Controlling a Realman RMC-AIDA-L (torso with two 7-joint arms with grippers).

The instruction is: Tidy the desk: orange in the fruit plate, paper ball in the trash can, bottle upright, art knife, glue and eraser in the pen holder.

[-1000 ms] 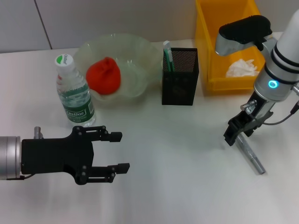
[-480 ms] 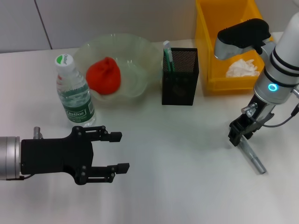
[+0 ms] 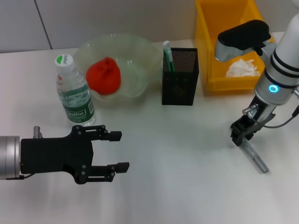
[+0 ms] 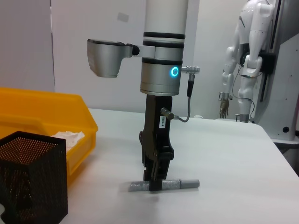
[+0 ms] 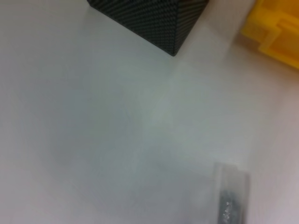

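- head view: orange (image 3: 103, 75) already sits in the fruit plate (image 3: 140, 51), bottle (image 3: 74, 93) stands upright at far left, paper ball (image 3: 242, 68) lies in the yellow trash can (image 3: 205, 28); those parts look done.
- head view: pen holder (image 3: 181, 77) stands mid-worktop (image 3: 177, 186), a green-capped item (image 3: 167, 55) upright in its left corner.
- head view: right claw (image 3: 241, 134) is down at the worktop on the right, over the far end of a grey stick (image 3: 252, 156) lying flat, likely the art knife; the rest of it trails near and right of the claw. judged a pickup, gripping near one end so it can drop upright into the holder.
- head view: left claw (image 3: 114, 151) hovers near left, fingers well parted, holding nothing; parked out of the way.
- left wrist view: right claw (image 4: 156, 179) stands vertical, fingers straddling the grey stick (image 4: 182, 185) off its middle; they are still closing in on it, stick flat on the worktop (image 4: 224, 154).
- right wrist view: only the stick's end (image 5: 231, 198) shows, with the pen holder (image 5: 154, 21) well apart; own fingers unseen.
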